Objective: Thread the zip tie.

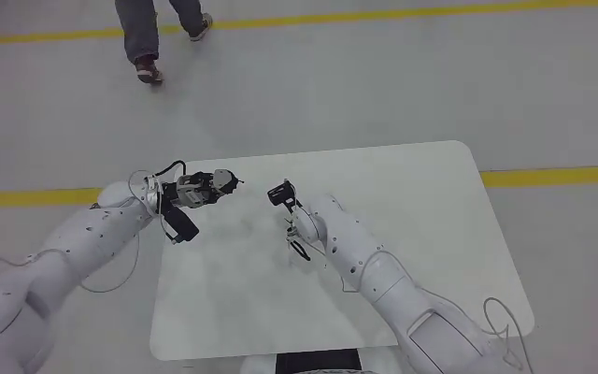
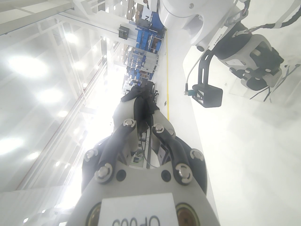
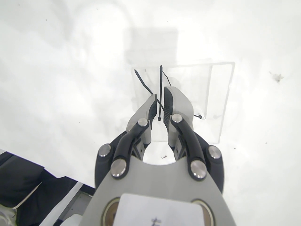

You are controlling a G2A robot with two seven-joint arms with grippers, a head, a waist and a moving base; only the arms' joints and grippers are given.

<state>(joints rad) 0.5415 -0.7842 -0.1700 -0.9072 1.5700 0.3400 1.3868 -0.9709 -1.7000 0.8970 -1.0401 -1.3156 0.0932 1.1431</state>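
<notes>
Black zip tie (image 3: 160, 76) lies between our right claw (image 3: 161, 92)'s closed fingers; our left claw (image 2: 142, 102) is pinched shut, contents unclear. Threading, we judge, has not begun.

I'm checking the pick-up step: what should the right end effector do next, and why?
Probably lift the black zip tie with the right end effector: its fingers are shut with the tie between them, over the clear tray, so the tie looks gripped.

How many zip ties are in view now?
3, in the clear tray: first zip tie inside the right pincer, second beside it, third partly hidden behind it.
</notes>
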